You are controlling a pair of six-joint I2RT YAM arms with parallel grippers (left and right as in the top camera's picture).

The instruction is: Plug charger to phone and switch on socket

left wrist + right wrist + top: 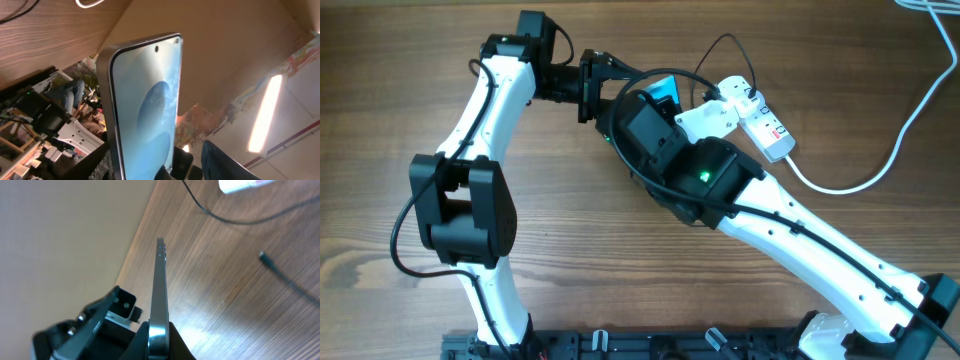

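Note:
The phone (665,90) is held off the table on its edge; its teal-and-white screen fills the left wrist view (150,115). My right gripper (159,341) is shut on the phone's lower end (160,290), and it sits under the arm in the overhead view (642,108). My left gripper (160,167) is open around the phone, with one finger clear of the screen; it is also in the overhead view (595,85). The charger cable (235,220) lies loose on the table, with its plug tip (262,255) apart from the phone. The socket (765,118) lies to the right.
The socket's thick white cord (880,165) curves off to the right and up to the far corner. The black cable (718,45) loops above the socket. The two arms meet over the table's middle.

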